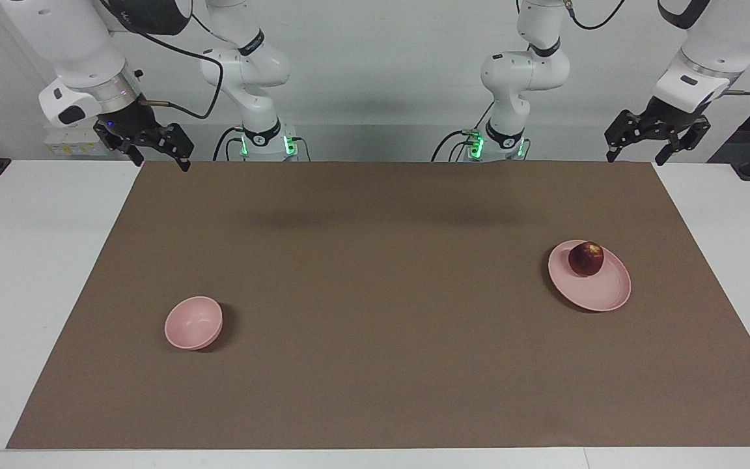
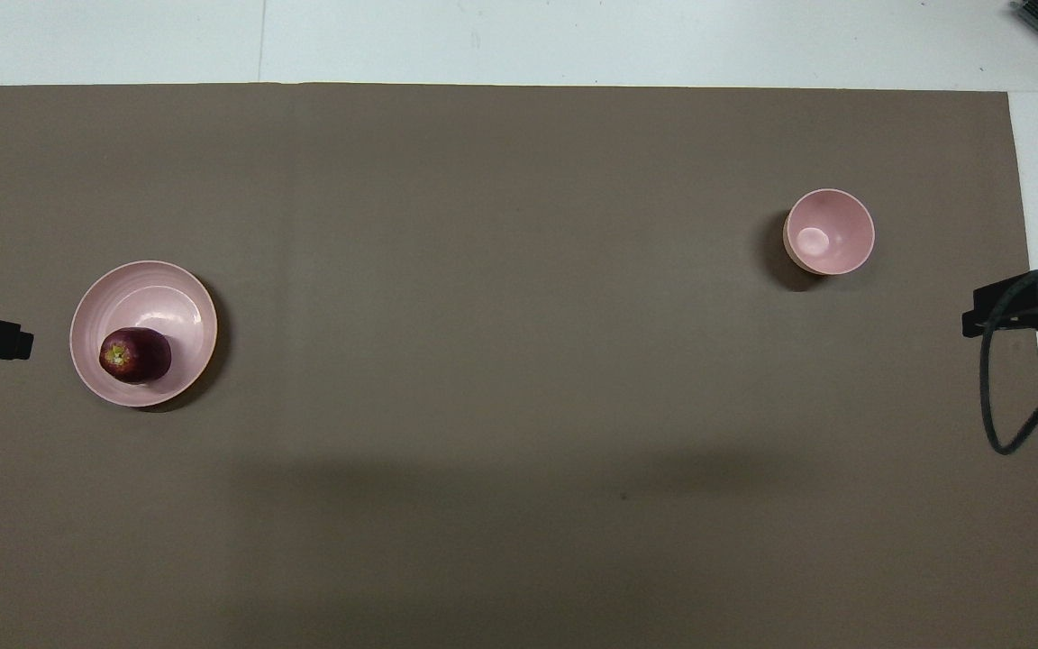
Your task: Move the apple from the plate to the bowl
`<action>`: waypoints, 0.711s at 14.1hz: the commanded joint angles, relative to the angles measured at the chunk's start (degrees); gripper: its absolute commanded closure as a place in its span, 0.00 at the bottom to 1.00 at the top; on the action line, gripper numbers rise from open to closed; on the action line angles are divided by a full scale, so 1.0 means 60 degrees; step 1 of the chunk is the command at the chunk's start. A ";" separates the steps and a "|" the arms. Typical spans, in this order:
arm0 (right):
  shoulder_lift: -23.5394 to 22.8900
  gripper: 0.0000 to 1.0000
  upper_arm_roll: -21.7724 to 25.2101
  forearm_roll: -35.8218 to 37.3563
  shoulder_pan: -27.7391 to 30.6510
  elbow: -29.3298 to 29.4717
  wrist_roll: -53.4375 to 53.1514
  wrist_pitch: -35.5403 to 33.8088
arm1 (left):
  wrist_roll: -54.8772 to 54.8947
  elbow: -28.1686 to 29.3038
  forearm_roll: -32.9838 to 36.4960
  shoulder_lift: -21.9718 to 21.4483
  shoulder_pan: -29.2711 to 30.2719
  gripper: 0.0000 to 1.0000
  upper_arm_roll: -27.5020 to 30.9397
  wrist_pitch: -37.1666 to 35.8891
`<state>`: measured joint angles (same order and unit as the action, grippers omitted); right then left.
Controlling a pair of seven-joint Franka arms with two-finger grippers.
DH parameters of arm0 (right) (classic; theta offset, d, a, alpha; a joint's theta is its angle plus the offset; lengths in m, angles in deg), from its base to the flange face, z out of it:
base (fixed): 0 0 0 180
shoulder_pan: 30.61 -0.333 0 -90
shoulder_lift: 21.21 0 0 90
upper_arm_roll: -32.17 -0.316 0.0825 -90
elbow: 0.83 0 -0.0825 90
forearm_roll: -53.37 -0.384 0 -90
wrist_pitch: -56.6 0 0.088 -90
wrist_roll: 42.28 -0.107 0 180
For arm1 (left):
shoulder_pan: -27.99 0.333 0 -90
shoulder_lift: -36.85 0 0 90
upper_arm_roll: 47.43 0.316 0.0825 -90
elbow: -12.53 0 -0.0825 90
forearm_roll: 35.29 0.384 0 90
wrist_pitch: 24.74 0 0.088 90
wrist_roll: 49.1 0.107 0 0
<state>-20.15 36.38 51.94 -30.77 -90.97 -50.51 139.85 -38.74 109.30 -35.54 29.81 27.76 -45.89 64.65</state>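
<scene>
Both arms waiting, raised at the two ends of the brown mat [image 1: 375, 365].

Left gripper [image 1: 657, 144] up in the air above the middle of the mat's side at the left arm's end, fingers spread apart, holding nothing. Right gripper [image 1: 157, 146] likewise aloft above the middle of the mat's side at the right arm's end, fingers parted, holding nothing.

Farther from the robots than their own edge of the mat, toward the mat's left-arm end: the plate [image 1: 599, 296], flat on the mat, pale pink, with 1 dark red apple [image 1: 586, 258] resting on it. Apple seated off-centre on the plate, on the part nearer to the robots, touching no gripper; yellowish patch around its stem showing in the overhead view [image 2: 134, 355].

Farther still from the robots, toward the mat's right-arm end: the bowl [image 1: 193, 322], small, deep and pink, upright on the mat, well apart from the plate. Nothing inside it. 2 pink dishes and 1 fruit on the mat in all.
</scene>
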 commanded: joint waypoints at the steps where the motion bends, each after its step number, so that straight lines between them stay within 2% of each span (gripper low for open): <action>1: 0.0293 0.00 -0.0146 -0.0536 -0.0031 -0.0313 -0.1100 -0.0061 | 0.0352 0.0949 -0.0089 -0.0337 0.0141 0.00 -0.0052 0.0715; 4: 0.0278 0.00 -0.0161 -0.0610 -0.0324 -0.0502 -0.1906 0.0114 | 0.0485 0.2396 -0.0089 -0.0351 0.0214 0.00 -0.0052 0.2673; 7: 0.0175 0.00 -0.0249 -0.0801 -0.0660 -0.0547 -0.2537 0.0597 | 0.0572 0.3350 -0.0104 -0.0278 0.0491 0.00 -0.0052 0.3979; 10: 0.0190 0.00 -0.0278 -0.0757 -0.0676 -0.0649 -0.2393 0.0817 | 0.0661 0.4215 -0.0104 0.0014 0.0638 0.00 -0.0052 0.5561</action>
<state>-20.07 34.95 48.73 -35.45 -92.96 -64.80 142.94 -36.00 130.66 -35.54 30.16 30.41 -45.84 92.16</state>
